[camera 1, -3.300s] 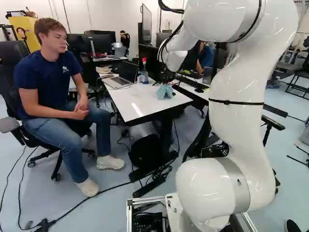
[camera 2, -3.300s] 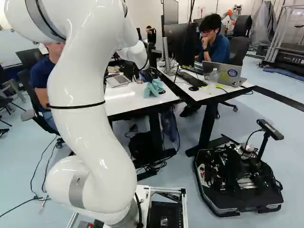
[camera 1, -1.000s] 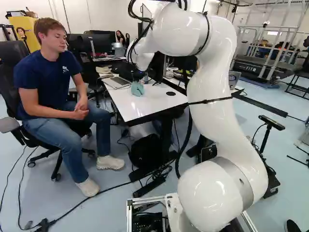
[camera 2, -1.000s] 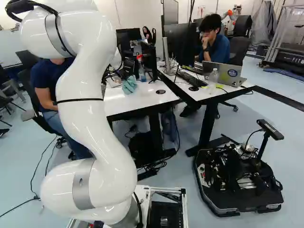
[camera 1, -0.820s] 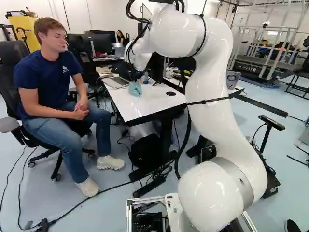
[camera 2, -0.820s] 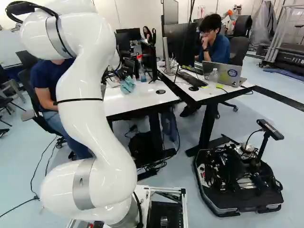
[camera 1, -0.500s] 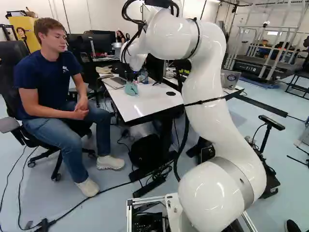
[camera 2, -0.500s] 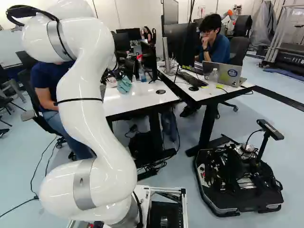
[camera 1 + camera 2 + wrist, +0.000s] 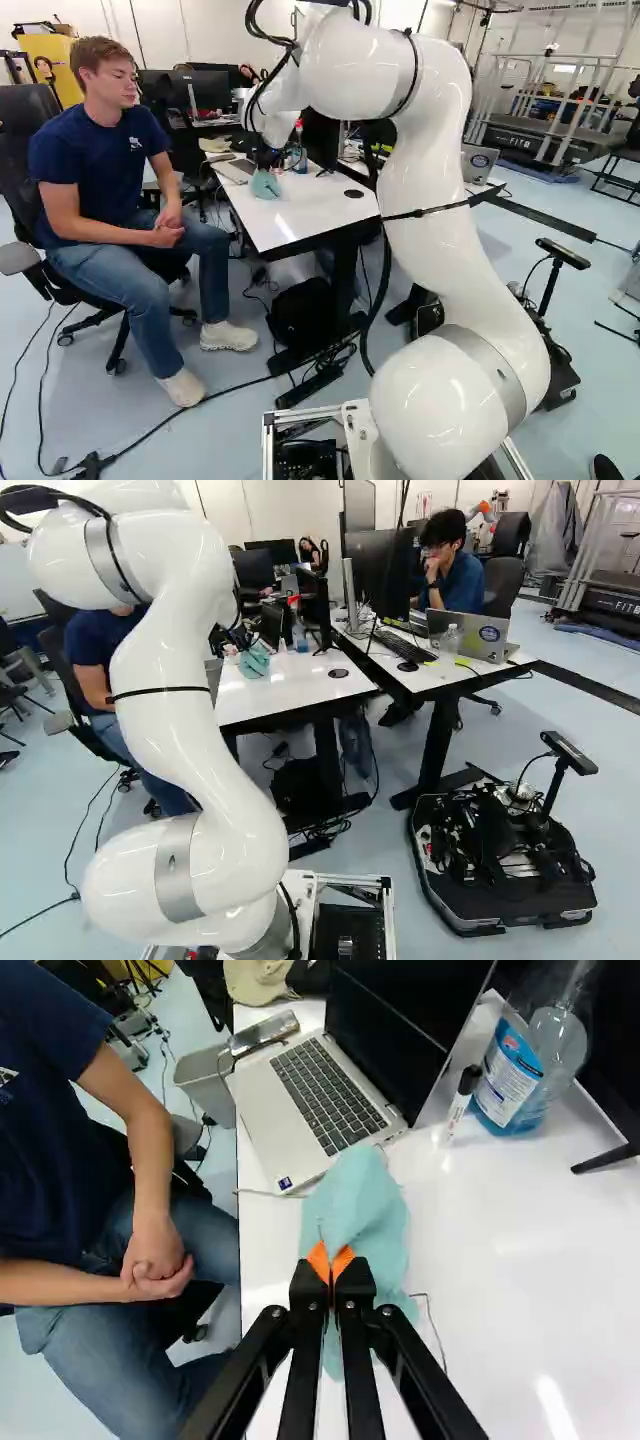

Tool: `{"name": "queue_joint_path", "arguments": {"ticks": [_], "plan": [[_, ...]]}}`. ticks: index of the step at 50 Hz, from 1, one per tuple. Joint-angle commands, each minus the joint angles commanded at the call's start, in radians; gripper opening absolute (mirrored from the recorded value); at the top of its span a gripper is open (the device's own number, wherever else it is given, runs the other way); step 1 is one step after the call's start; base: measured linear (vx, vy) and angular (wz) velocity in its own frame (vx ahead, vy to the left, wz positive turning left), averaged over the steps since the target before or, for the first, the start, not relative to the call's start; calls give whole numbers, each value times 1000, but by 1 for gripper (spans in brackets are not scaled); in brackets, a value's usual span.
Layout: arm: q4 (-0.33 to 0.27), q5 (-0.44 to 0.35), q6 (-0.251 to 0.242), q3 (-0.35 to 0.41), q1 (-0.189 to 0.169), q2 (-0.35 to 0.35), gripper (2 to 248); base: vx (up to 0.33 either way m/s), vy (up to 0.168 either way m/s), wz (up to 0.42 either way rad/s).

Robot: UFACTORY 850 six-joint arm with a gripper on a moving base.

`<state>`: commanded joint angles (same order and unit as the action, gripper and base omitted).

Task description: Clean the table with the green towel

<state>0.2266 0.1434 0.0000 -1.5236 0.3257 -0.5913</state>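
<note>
In the left base view my gripper (image 9: 268, 160) is over the far left part of the white table (image 9: 310, 215), with the green towel (image 9: 265, 185) hanging under it. The wrist view shows the gripper (image 9: 331, 1264) shut on the bunched towel (image 9: 357, 1205), its orange pads pinching the cloth from two sides. The towel spreads ahead of and under the fingers, against the tabletop, close to the near corner of the open laptop (image 9: 290, 1125). How firmly the cloth presses on the table cannot be told.
Ahead of the gripper stand a blue-labelled spray bottle (image 9: 520, 1075) and a marker (image 9: 461, 1100). A thin cable (image 9: 430, 1320) runs beside the towel. A seated person is close to the table's left edge. A second desk (image 9: 440, 665) with a monitor and laptop adjoins at the right.
The arm has swung left across the table, carrying the towel from near the right side toward the laptop, past the bottle. The base and the table have stayed put.
</note>
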Motion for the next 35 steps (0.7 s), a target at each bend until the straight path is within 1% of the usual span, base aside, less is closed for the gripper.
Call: {"name": "queue_joint_path", "arguments": {"ticks": [7,17,35], "plan": [[0,0,0,33,-11,25,24,0,0,0],[0,0,0,55,-31,41,24,0,0,0],[0,0,0,58,-36,44,24,0,0,0]]}}
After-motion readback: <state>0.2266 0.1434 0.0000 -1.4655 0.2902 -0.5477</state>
